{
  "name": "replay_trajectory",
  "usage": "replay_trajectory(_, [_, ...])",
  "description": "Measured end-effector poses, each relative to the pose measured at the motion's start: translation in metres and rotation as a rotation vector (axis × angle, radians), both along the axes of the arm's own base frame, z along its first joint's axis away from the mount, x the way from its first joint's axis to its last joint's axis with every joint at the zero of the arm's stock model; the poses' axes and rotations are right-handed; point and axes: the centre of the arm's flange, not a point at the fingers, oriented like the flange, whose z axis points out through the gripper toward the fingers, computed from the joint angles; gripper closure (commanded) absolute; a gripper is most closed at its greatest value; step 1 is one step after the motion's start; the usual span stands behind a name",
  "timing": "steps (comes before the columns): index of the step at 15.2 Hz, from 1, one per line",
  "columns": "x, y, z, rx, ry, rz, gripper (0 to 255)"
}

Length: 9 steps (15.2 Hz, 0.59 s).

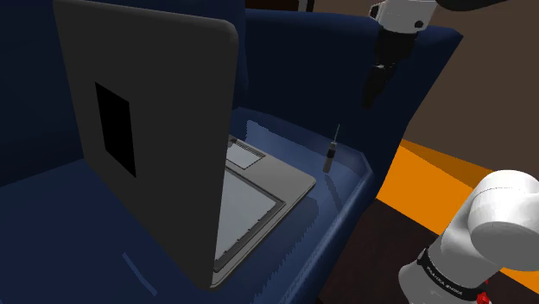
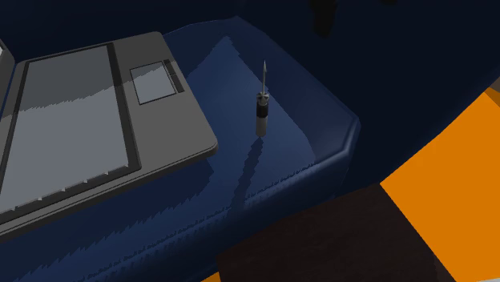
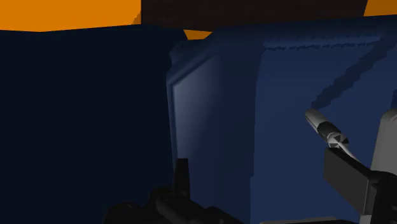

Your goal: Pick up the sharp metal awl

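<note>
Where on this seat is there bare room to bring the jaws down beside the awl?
A bare strip of blue cushion lies between the laptop and the awl. A wider patch runs from the awl out to the seat edge. The laptop crowds the rest of the seat.

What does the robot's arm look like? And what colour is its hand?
The arm is white, smooth and rounded, like fat tubes joined together. A dark band circles one joint, with tiny pale markings too small to read. Its gripper is all black, ending in two black fingers.
</note>
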Motion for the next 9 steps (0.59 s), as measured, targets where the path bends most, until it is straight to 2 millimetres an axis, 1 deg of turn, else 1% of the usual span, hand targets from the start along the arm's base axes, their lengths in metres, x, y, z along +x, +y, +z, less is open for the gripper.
replay_trajectory(1, [0.000, 0.000, 0.000, 0.000, 0.000, 0.000, 0])
replay_trajectory(2, [0.004, 0.004, -0.003, 0.004, 0.015, 0.012, 0])
replay_trajectory(4, [0.018, 0.017, -0.017, 0.016, 0.067, 0.050, 0])
replay_trajectory(7, [0.041, 0.040, -0.041, 0.038, 0.161, 0.119, 0])
replay_trajectory(9, [0.054, 0.061, -0.055, 0.053, 0.225, 0.167, 0])
